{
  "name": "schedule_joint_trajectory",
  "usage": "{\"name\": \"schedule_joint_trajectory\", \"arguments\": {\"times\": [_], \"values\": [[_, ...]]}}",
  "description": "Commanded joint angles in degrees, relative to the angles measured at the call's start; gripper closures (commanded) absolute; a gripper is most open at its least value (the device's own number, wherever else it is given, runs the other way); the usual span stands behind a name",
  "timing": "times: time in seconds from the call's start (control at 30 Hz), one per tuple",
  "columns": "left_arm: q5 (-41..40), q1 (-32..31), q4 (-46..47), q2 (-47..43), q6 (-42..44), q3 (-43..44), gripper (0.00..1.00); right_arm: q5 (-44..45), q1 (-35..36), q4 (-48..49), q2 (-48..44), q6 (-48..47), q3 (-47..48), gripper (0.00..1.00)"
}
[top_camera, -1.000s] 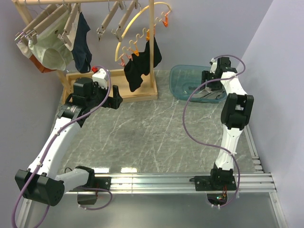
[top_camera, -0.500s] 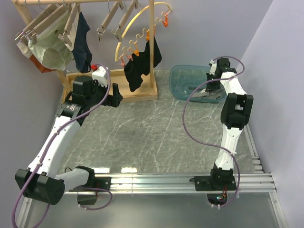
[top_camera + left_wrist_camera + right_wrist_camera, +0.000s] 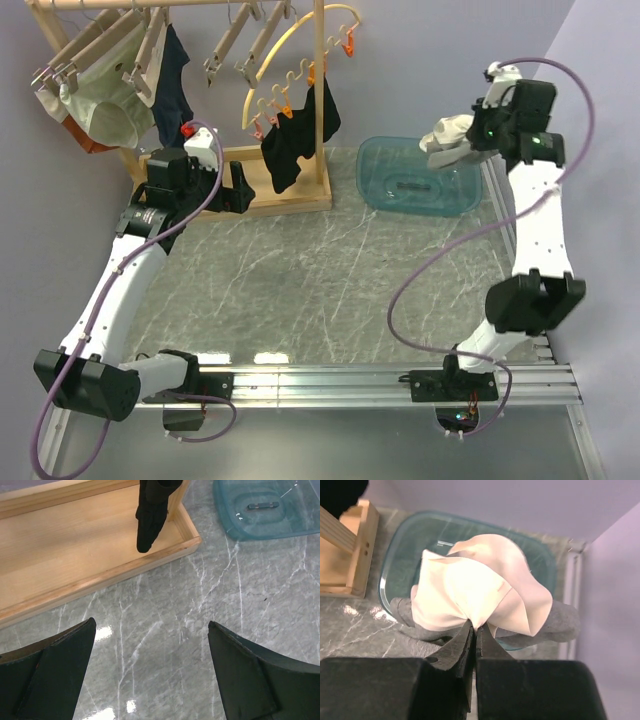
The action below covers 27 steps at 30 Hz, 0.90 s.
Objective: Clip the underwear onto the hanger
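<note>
The underwear [image 3: 447,131] is now lifted clear above the blue tub [image 3: 400,192], pinched in the clenched right claw [image 3: 475,630], previously lowered inside it. The left claw [image 3: 150,635] is kept spread over the worktop [image 3: 320,280].

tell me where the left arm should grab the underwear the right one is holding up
Probably take the loose free edge of the underwear opposite the right fingers, coming from the left: it hangs bunched from one pinched point, folds spreading leftward over the tub.
</note>
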Motion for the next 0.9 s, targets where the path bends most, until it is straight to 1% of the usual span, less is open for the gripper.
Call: {"name": "schedule_joint_trajectory", "arguments": {"times": [0.0, 0.1, 0.17, 0.2, 0.27, 0.3, 0.33, 0.4, 0.47, 0.57, 0.6, 0.67, 0.7, 0.8, 0.83, 0.87], "values": [[1.61, 0.34, 1.79, -1.32, -1.77, 1.23, 0.01, -0.35, -1.82, -0.58, -4.23, -3.99, -2.54, 1.00], [1.79, 0.43, 0.73, -1.14, -1.33, 1.76, 0.01, -0.44, -2.62, -2.69, -9.68, -7.67, -5.00, 1.00], [1.79, 0.43, 0.82, -1.67, -0.72, 1.41, 0.01, -1.14, -2.62, -3.83, -14.69, -9.88, -10.00, 1.00], [1.96, 0.43, 0.99, -2.02, -0.37, 0.89, 0.01, -1.58, -2.53, -4.45, -17.66, -11.89, -13.93, 1.00], [3.37, 0.43, 0.82, -2.37, 0.95, 0.09, 0.01, -3.68, -2.53, -6.20, -20.23, -13.05, -18.00, 1.00], [3.98, 0.43, 0.56, -2.55, 1.30, -0.26, 0.01, -4.56, -2.53, -6.56, -22.15, -13.06, -20.02, 1.00], [4.60, 0.43, 0.30, -2.46, 2.09, -0.44, 0.01, -5.27, -2.10, -6.73, -23.13, -12.97, -23.95, 1.00], [6.53, 0.43, -0.85, -2.29, 2.71, -0.70, 0.01, -6.41, -2.01, -5.25, -25.15, -10.87, -29.32, 1.00], [7.93, 0.43, -1.20, -1.67, 2.62, -0.61, 0.01, -7.29, -0.95, -4.37, -25.34, -8.59, -31.45, 1.00], [10.83, 0.43, -2.60, -0.62, 2.45, -0.18, 0.01, -13.60, -0.34, -4.89, -24.02, -1.39, -33.04, 1.00], [11.36, 0.43, -2.61, -0.44, 2.36, -0.26, 0.01, -18.84, -0.25, -5.41, -22.80, -0.41, -33.05, 1.00], [13.29, 0.43, -2.43, -0.44, 2.62, -0.70, 0.01, -24.40, 0.54, -8.13, -21.30, 0.74, -32.78, 1.00], [13.74, 0.43, -1.65, -0.79, 2.54, -0.96, 0.01, -30.00, 0.72, -9.10, -21.03, 0.92, -33.22, 1.00], [15.49, 0.43, -0.24, -1.75, 1.75, -2.54, 0.01, -38.47, 2.91, -9.73, -21.56, 2.41, -36.80, 1.00], [16.11, 0.43, 0.81, -1.93, 1.48, -3.50, 0.01, -44.50, 3.61, -9.55, -21.65, 2.85, -37.78, 1.00], [16.90, 0.43, 1.52, -2.28, 1.31, -4.04, 0.01, -47.52, 5.19, -9.20, -21.99, 3.81, -38.92, 1.00]]}}
